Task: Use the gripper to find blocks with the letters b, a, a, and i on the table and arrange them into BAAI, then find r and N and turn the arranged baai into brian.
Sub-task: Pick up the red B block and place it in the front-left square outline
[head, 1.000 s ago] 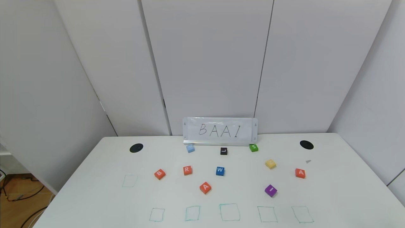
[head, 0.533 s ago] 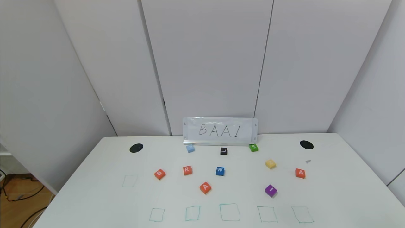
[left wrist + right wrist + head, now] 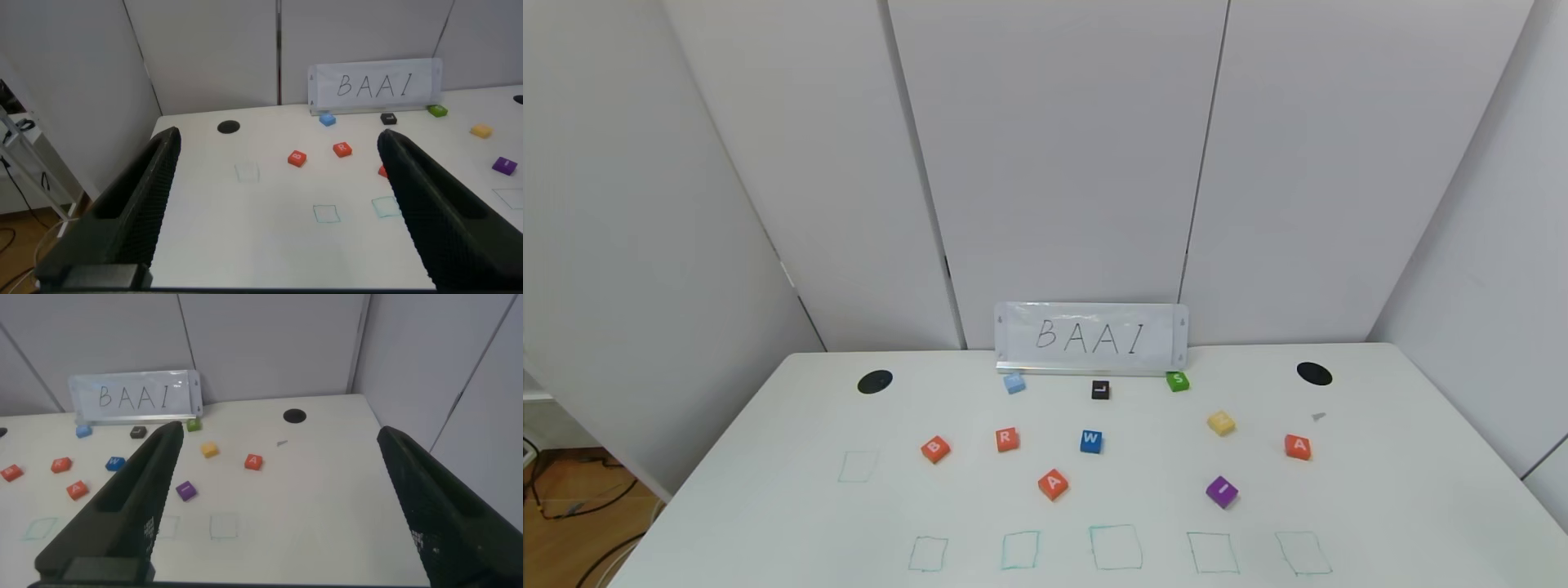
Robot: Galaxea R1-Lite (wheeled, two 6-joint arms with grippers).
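White desk (image 3: pixel 1380 506), green outlined squares along near edge. Scattered mid-desk, none in squares: B (image 3: pixel 935 448), R (image 3: pixel 1006 439), A (image 3: pixel 1053 483), second A (image 3: pixel 1298 447), purple I (image 3: pixel 1222 492). Left gripper (image 3: pixel 274 204), right gripper (image 3: pixel 274 498): held back from desk, fingers spread, empty.
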